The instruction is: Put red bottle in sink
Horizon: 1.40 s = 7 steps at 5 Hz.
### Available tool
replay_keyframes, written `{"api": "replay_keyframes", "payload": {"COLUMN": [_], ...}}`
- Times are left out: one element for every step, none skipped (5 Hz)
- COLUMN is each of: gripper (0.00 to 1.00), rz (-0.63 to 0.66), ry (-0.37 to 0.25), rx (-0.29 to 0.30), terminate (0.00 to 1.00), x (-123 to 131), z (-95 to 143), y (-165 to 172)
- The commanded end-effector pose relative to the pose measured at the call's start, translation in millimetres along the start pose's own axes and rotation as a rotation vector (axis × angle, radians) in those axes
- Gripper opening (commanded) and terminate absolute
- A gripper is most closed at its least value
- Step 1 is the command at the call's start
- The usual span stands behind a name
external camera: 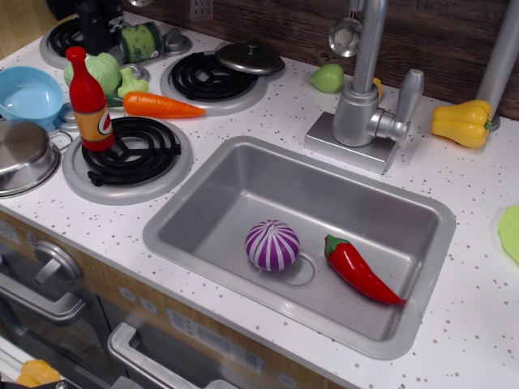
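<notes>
The red bottle (pixel 91 101) stands upright on the left edge of the front-left burner (pixel 134 154); it has a round red cap and an orange-yellow label. The sink (pixel 243 186) is the large silver basin in the middle of the counter. My gripper (pixel 101 28) shows only as a dark shape at the top left, over the back-left burner, behind and above the bottle and apart from it. Its jaws are hard to make out, so their state is unclear.
A purple onion (pixel 272 245) and a red chili pepper (pixel 361 269) lie in the sink. A carrot (pixel 160 105), green cabbage (pixel 101 71), green can (pixel 138 42) and blue bowl (pixel 28 93) surround the bottle. A steel pot (pixel 20 154) is front left, with the faucet (pixel 365 89) behind the sink.
</notes>
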State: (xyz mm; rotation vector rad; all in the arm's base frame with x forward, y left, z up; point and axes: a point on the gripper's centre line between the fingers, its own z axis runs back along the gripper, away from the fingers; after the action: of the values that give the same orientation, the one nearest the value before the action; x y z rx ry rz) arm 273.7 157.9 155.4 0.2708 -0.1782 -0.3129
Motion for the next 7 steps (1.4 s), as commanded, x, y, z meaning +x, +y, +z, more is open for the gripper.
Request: {"api": "replay_keyframes", "payload": {"gripper": [1.00, 1.00, 1.00, 0.00, 0.00, 0.00, 0.00], "rz": [-0.064, -0.102, -0.108, -0.088, -0.077, -0.068, -0.052], "ry": [-0.065, -0.074, -0.080, -0.079, -0.070, -0.070, -0.075], "rx": [-0.005, -0.018, -0.046, -0.059, -0.083, -0.115, -0.116], "terminate": [0.00, 0.00, 0.00, 0.00, 0.00, 0.00, 0.00], "x": [1.6, 5.1, 6.1, 6.1, 5.5, 3.8, 4.7], "z": [-14.3, -25.1, -30.6, -38.2, -37.7, -40.4, -37.9], "y": [24.1, 34.5, 37.4, 35.3, 34.5, 32.0, 26.7]}}
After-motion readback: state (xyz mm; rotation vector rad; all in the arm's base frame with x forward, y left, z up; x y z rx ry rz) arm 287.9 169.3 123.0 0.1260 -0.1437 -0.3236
